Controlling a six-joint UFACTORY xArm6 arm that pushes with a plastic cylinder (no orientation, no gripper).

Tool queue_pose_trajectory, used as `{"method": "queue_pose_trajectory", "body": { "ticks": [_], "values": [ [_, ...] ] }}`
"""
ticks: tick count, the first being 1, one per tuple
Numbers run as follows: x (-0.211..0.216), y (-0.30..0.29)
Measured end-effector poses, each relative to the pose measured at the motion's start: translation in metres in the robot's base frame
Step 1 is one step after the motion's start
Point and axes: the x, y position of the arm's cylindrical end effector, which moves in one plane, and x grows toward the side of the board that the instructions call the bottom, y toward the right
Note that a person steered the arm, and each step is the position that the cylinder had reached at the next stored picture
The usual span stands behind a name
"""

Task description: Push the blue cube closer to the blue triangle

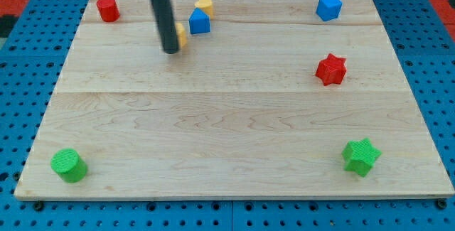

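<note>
Blue cube (328,7) at tabletop (227,138) 1 o'clock; blue triangle (200,22) at 11; my tip (171,50) beside yellow block (181,36). No jaws here.

- My tip (171,50) is resting on the wooden worktop (227,131) in the far left part, touching a yellow block (182,36) partly hidden behind the rod.
- Just right of it, a blue triangle (200,22) is sitting against another yellow block (205,5).
- The blue cube (328,7) is lying well apart, far right.
- A red cylinder (107,8) is standing far left, and a red star (331,69) is lying right.
- A green cylinder (69,165) and a green star (361,156) are occupying the near corners.
</note>
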Motion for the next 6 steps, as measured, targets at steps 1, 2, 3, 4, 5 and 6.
{"method": "queue_pose_trajectory", "body": {
  "ticks": [1,2,3,4,5,6],
  "values": [
    [0.0,0.012],
    [-0.005,0.105],
    [-0.025,0.253],
    [-0.064,0.358],
    [-0.118,0.358],
    [-0.119,0.294]
  ]
}}
